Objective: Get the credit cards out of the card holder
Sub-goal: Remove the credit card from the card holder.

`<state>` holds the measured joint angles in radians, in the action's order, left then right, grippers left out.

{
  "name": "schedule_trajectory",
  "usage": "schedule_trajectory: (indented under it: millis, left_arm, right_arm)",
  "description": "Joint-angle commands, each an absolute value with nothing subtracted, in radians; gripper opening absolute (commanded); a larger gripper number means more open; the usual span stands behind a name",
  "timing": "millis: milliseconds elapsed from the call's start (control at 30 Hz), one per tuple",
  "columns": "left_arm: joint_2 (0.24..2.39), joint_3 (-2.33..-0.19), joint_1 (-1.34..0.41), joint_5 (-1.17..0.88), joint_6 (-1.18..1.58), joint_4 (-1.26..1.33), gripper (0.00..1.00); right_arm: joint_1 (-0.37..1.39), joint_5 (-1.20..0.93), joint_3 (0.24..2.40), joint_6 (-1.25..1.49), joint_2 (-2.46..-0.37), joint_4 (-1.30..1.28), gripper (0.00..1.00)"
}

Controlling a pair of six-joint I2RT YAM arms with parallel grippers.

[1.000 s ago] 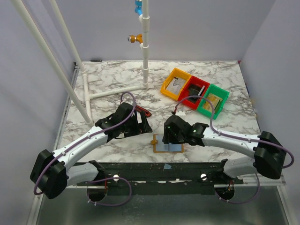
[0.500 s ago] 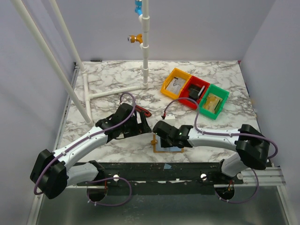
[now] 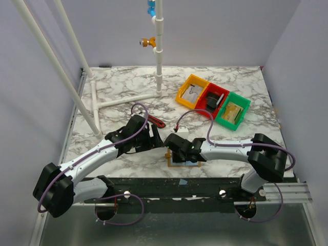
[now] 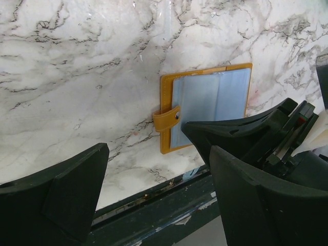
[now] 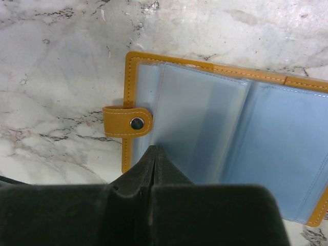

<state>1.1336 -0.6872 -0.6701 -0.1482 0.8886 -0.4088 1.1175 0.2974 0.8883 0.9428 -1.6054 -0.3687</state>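
Card holder [image 4: 205,100], one (bins [image 3: 219,88]: three)

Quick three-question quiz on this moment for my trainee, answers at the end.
1. True or false: the card holder lies folded shut on the marble.
2. Where do the shut tips of the right gripper sit? A: inside a bin. B: on the holder's blue inside. C: on bare marble, well away from the holder.
3. Fill in: the bin between the orange bin and the green bin is ___.

Key: 1 false, it lies open. 2 B. 3 red, the red bin.
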Motion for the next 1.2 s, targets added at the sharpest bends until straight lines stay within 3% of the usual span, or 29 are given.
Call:
schedule_trajectory:
  millis: [0, 567, 667, 900, 1167]
  left_arm:
    - [1.131, -0.680, -0.673, -0.167, 0.894, -0.387, 0.82]
    - [1.173, -0.696, -0.673, -0.208, 0.873, -0.370, 0.73]
    - [1.194, -0.699, -0.679, -0.264, 0.864, -0.330, 0.60]
    - [1.307, -0.740, -0.727, -0.360, 0.887, -0.232, 0.15]
    - [1.473, -0.817, -0.778, -0.387, 0.911, -0.178, 0.00]
  right_arm:
    - [1.123, 0.316, 0.867, 0.969, -1.628, -0.384, 0.01]
    - [1.124, 0.436, 0.854, 1.021, -1.578, -0.513, 0.01]
    - [1.123, 0.449, 0.857, 1.022, -1.569, -0.527, 0.01]
    - [1.122, 0.452, 0.851, 1.030, -1.569, -0.529, 0.01]
    - [1.114, 0.451, 0.829, 1.042, -1.544, -0.529, 0.01]
